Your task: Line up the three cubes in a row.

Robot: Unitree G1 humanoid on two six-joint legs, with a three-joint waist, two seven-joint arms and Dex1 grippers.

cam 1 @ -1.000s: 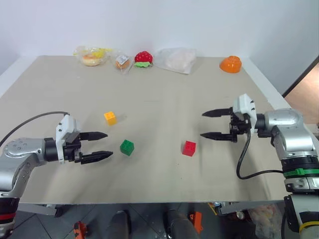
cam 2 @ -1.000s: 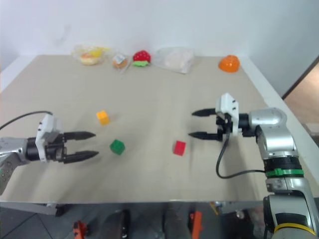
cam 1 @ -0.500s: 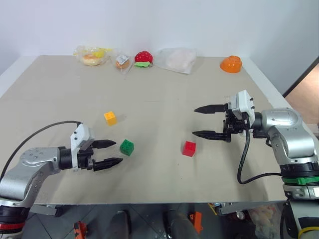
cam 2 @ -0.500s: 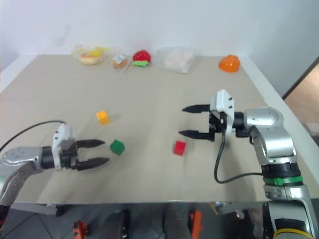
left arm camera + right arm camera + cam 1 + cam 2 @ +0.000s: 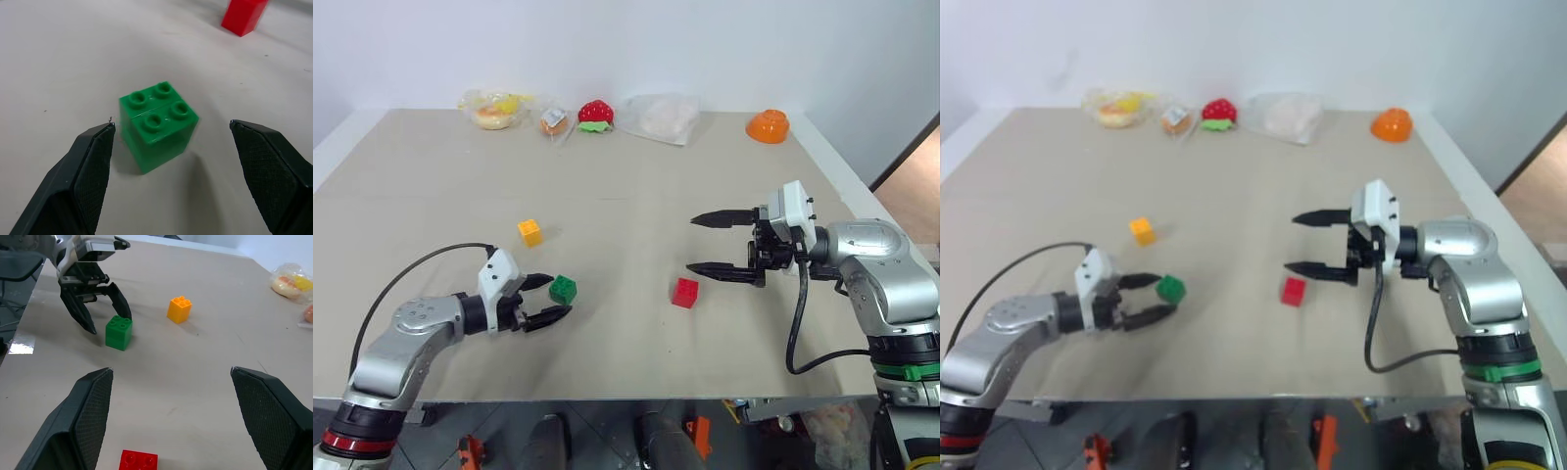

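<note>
On the beige table (image 5: 636, 196), near the front edge:
Left gripper (image 5: 548, 298): spread wide, nothing held; fingertips either side of the green cube (image 5: 563, 289), not touching.
Bearing: green cube straight ahead of the left gripper, just inside the tips; a short push forward, then a squeeze, looks enough.
Cube axis: none to speak of; studs up, turned a little askew to the left fingers (image 5: 93, 166), so likely to twist on closing.
Right gripper (image 5: 720, 245): spread wide, empty, hanging above the table, pointing toward the middle.
Red cube (image 5: 684, 292): just below and in front of the right gripper; nearer that arm.
Yellow-orange cube (image 5: 530, 232): behind the green one, on the left arm's side.
Row: not yet formed; cubes well apart.
Count: three cubes, one per colour; two grippers.
</note>
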